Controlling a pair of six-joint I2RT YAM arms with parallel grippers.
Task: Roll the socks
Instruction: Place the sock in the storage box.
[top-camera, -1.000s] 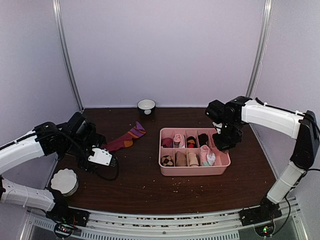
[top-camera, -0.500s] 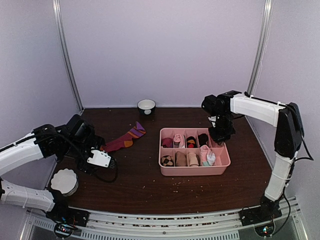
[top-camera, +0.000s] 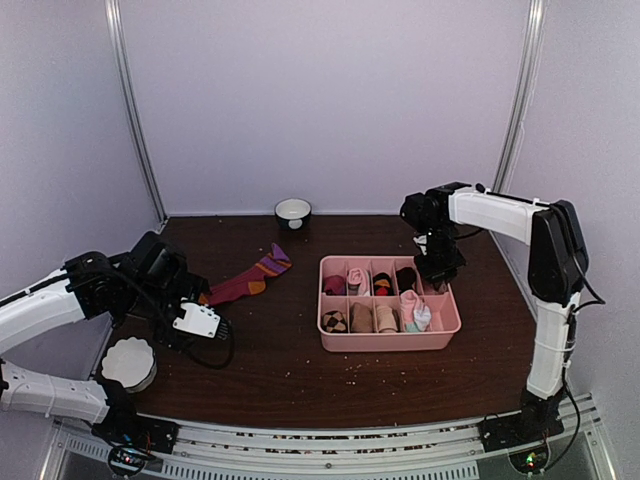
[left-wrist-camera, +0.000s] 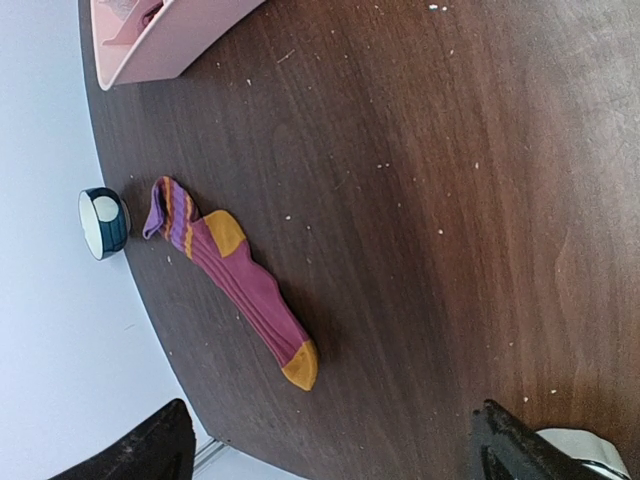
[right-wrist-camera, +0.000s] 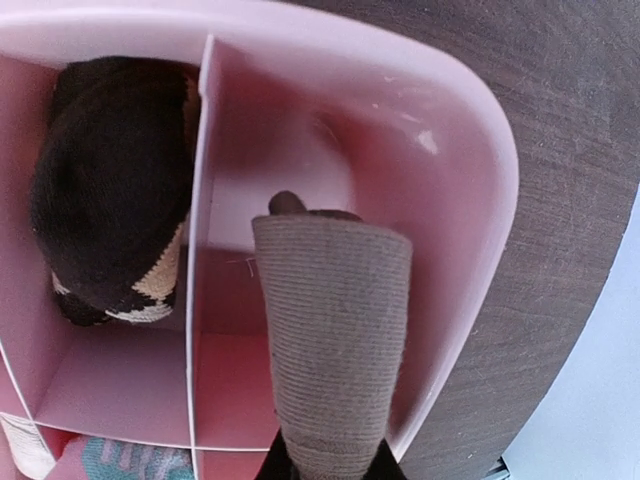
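The right pincer (top-camera: 438, 272) hangs over the back right corner of the pink tray (top-camera: 390, 345). Its jaws are nearly together, clamped on the tan sock (right-wrist-camera: 335, 330), which is wound into a tight ribbed roll. Only the right wrist view shows this grip. There the roll fills the middle of the picture and points down into the tray's empty corner compartment, hiding the jaws almost completely. I cannot tell whether its lower end touches the compartment floor. One divider over, a dark rolled sock (right-wrist-camera: 105, 180) with pale patches sits in its own cell. From overhead the tan roll is lost under the black wrist, and all I make out is the arm bent down at that corner.

The left pincer (left-wrist-camera: 330, 455) stands spread as wide as it goes, with nothing between its fingertips (left-wrist-camera: 150, 450) but bare brown table (top-camera: 300, 380). It holds and touches nothing. It is held up above the table, well to the left of the tray.

The red sock (top-camera: 250, 281) lies flat and unrolled to the left of the tray, apart from it. Its purple striped cuff is nearer the tray's back left corner and its orange toe points away from the tray. The left wrist view shows its ribbing and orange heel plainly, and the overhead view shows it as a slanted strip. A small bowl (top-camera: 293, 212) stands behind the tray, past its back left corner.
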